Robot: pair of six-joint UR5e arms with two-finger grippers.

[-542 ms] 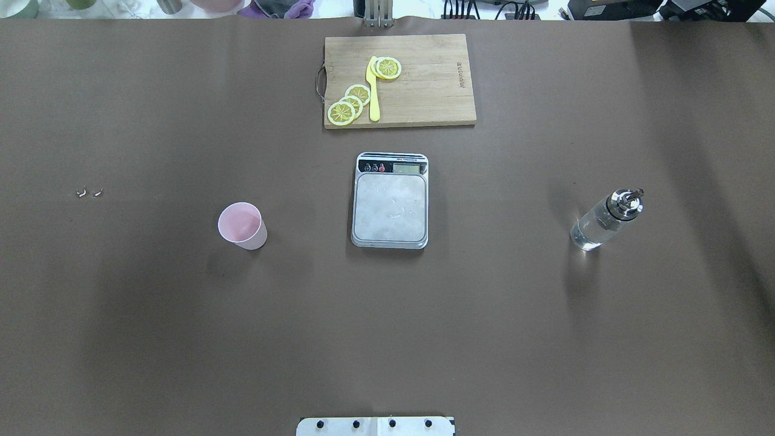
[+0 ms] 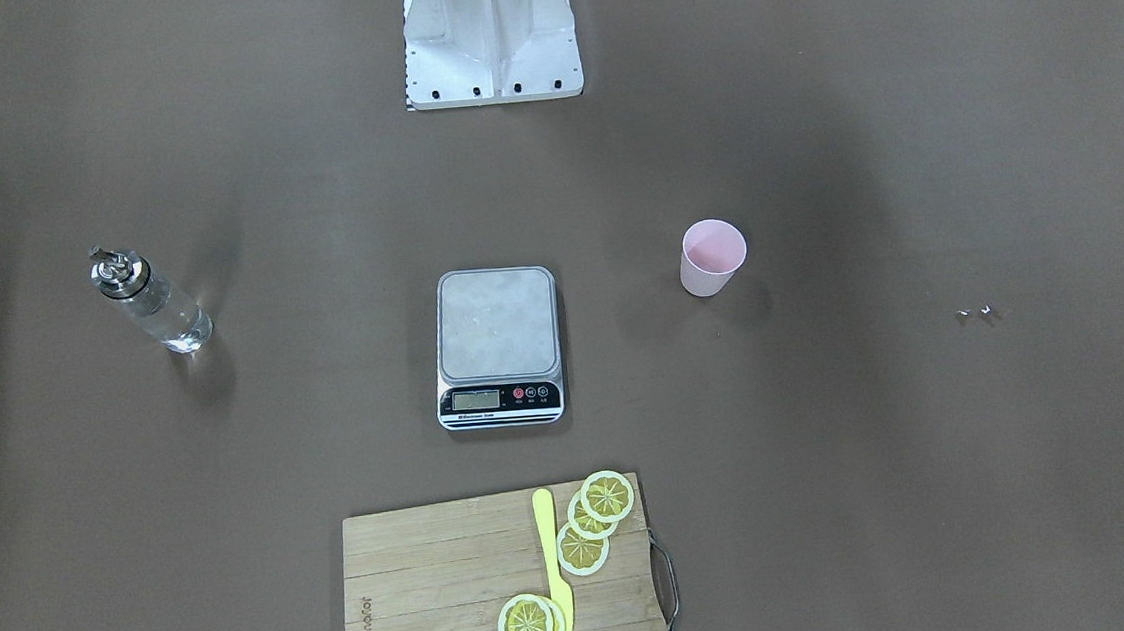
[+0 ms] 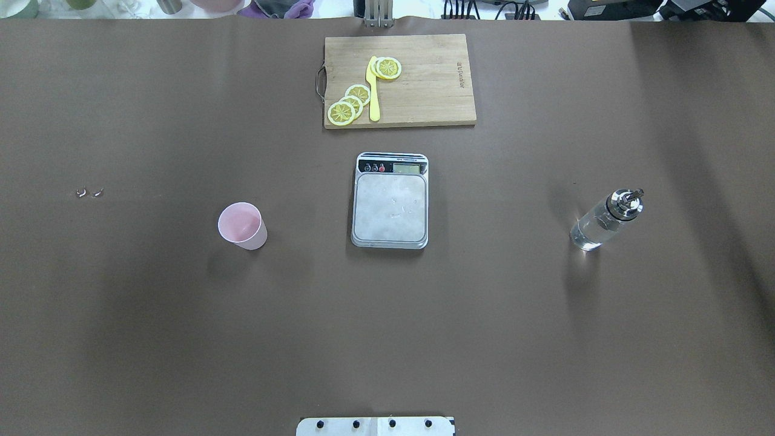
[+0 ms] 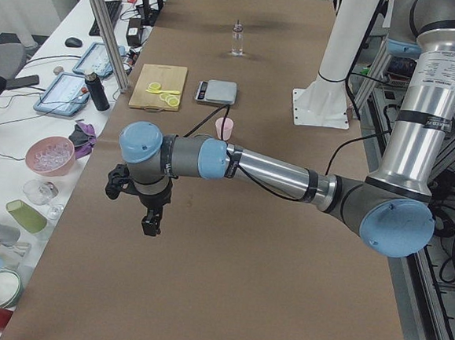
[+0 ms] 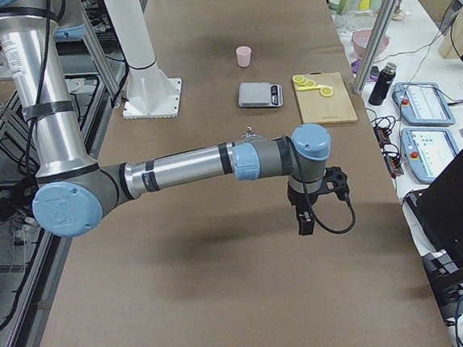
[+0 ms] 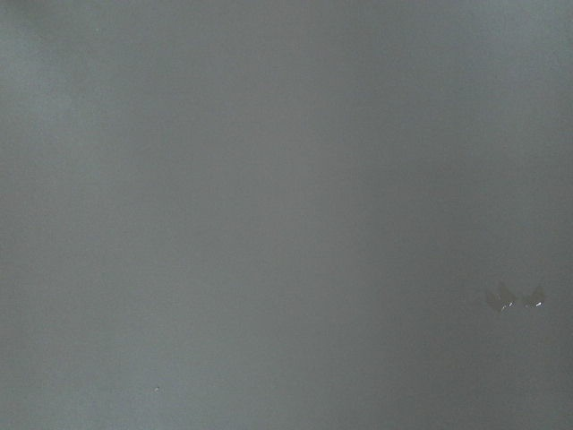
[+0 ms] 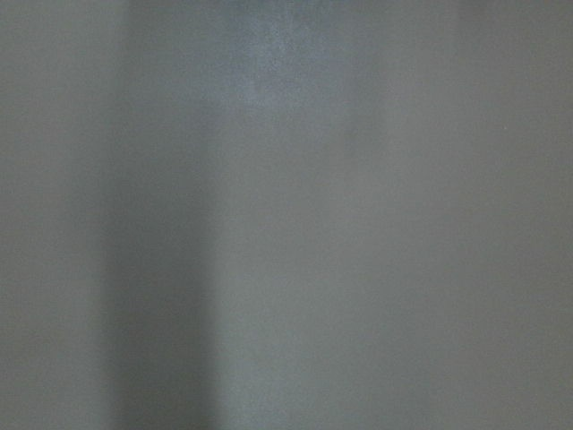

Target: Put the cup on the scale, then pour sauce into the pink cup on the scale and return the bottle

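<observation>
Cup: the cup stands upright and mouth up on the table, left of the scale and well apart from it. That is the left arm's half, so by my reading that arm is meant to fetch it.
Scale: it lies flat at the table's middle with its steel platform bare and wider than the cup's base. Its black display strip is on the far side from the robot (probably turned so someone across the table can read it).
Bottle: the bottle stands upright on the right, well apart from the scale, its silver spout on top. The sauce shows clear through the glass, though I cannot read its level.
Layout: cup on one side, bottle on the other and scale between, which looks arranged so each arm handles one item without crossing.
Left gripper: the left gripper hangs fingers-down over bare table near the left end. It shows only in a side view, so I cannot tell whether the claw is spread or pressed together (its wrist camera sees just brown paper and two small specks).
Right gripper: the right gripper hangs likewise over the right end, and I cannot tell its claw state either.
Stage: nothing is placed yet, so moving the cup comes first.
Far side: the cutting board with lemon slices and a yellow knife lies beyond the scale, apart from it.
</observation>
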